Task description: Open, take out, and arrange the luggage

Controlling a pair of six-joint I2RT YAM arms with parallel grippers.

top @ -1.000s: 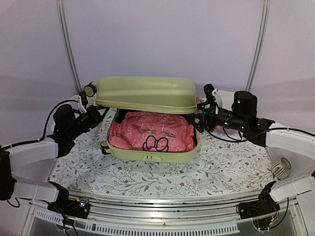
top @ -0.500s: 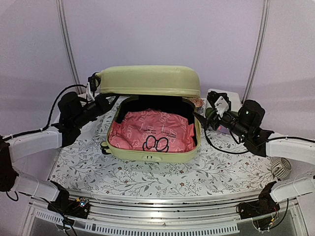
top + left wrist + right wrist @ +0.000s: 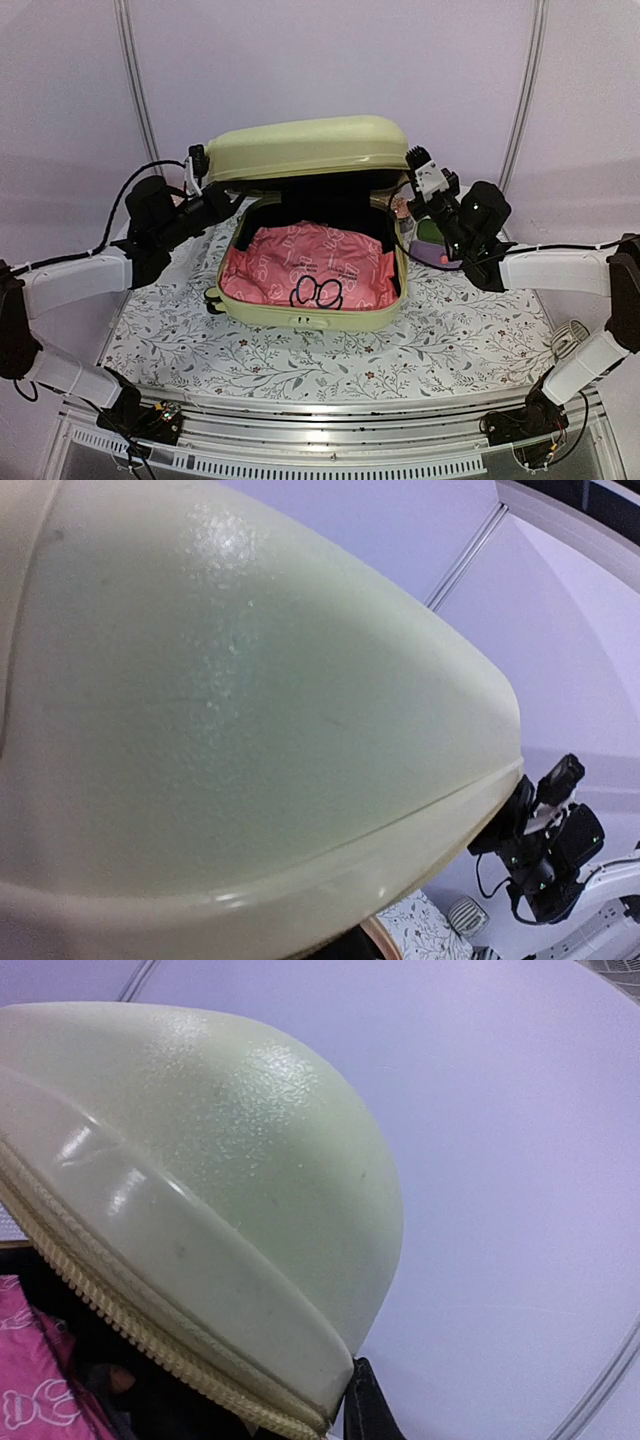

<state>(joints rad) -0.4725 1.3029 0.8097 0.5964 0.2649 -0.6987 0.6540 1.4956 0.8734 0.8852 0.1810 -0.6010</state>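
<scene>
End effectors, two, are placed at the lid's corners: the left end effector [image 3: 195,162] fully closed, any grip unconfirmed; the right end effector [image 3: 418,166] not discernibly open or closed. One luggage [image 3: 305,150] is stood mid-bench [image 3: 190,345], its lid raised higher than a second ago, so opening is judged still under way. One pink bundle [image 3: 310,262] is exposed inside.

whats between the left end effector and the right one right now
The raised lid of the luggage spans the stretch from the left end effector to the right end effector, clearest in the top external view.
</scene>
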